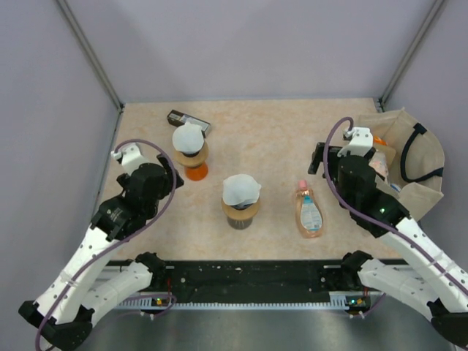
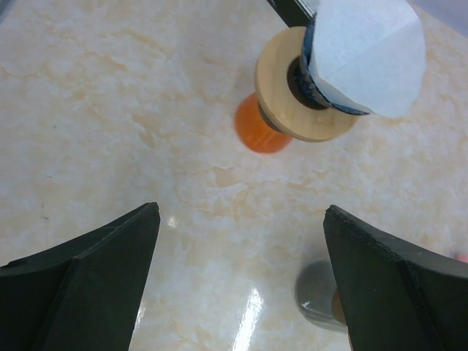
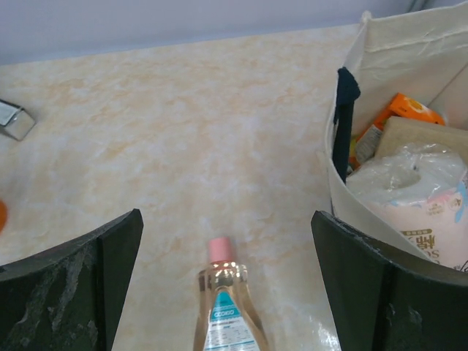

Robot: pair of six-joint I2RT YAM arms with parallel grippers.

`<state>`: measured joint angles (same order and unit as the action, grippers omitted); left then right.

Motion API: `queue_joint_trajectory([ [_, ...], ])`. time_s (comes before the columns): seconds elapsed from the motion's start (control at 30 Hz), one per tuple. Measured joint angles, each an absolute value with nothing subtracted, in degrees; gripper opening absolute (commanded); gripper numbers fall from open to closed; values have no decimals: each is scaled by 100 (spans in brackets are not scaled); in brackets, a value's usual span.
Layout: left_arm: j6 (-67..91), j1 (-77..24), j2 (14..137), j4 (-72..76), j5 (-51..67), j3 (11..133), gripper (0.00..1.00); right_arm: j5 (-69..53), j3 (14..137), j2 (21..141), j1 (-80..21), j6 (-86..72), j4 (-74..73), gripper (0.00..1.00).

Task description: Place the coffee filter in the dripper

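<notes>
Right claw (image 3: pixel 227 219) gapes wide near a pink-capped bottle (image 3: pixel 223 311) (label illegible); left claw (image 2: pixel 241 208) wide too.

Two drippers (image 1: pixel 240 210), two filters (image 1: pixel 240 189), one bottle (image 1: pixel 310 212), one bag (image 1: pixel 420 196)

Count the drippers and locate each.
2: one dripper on an orange cup, back left; a second dripper on a grey cup, centre. The bag may hide more.
</notes>
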<state>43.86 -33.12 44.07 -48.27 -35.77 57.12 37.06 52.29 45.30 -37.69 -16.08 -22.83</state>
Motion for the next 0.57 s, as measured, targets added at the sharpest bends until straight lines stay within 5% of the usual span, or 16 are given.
queue_joint_trajectory([
  [0.57,4600,-2552,3806,-4873,-3999,5406,99,4051,4797,4884,-3336,-1590,-1385,99],
])
